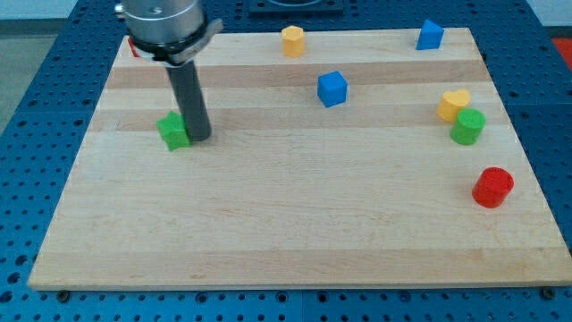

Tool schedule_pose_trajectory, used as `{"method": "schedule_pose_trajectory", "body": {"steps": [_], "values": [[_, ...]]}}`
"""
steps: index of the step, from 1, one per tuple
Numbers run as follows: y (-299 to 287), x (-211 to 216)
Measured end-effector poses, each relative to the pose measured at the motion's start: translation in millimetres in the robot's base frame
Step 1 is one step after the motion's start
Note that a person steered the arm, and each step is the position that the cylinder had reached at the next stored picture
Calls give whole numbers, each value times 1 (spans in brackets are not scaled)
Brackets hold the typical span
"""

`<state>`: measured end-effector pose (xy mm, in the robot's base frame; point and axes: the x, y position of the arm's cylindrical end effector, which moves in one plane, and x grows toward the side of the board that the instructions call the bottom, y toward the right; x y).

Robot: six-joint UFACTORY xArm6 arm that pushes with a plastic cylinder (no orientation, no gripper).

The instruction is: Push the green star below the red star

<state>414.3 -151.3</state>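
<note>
Table [295, 241] is mostly bare. Red star [133, 46] at 11 o'clock, half hidden by the arm. Green star [173, 131] sits at 5 of it. End effector's my tip [200, 137], nothing gripped, touching it at 3; nudge gently w/ small corrections.

One view only, raised and tilted down from the near long edge of the wooden board [295, 224]. Whole board in shot, moderately close (far edge narrows with distance). Blue perforated table [36, 134] rims it. No second view.
</note>
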Motion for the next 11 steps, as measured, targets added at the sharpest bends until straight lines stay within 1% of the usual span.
{"method": "schedule_pose_trajectory", "body": {"steps": [1,4,6,7,8,10,11], "values": [[-32,-7],[-49,-8],[-48,-8],[-33,0],[-9,24],[2,31],[38,31]]}}
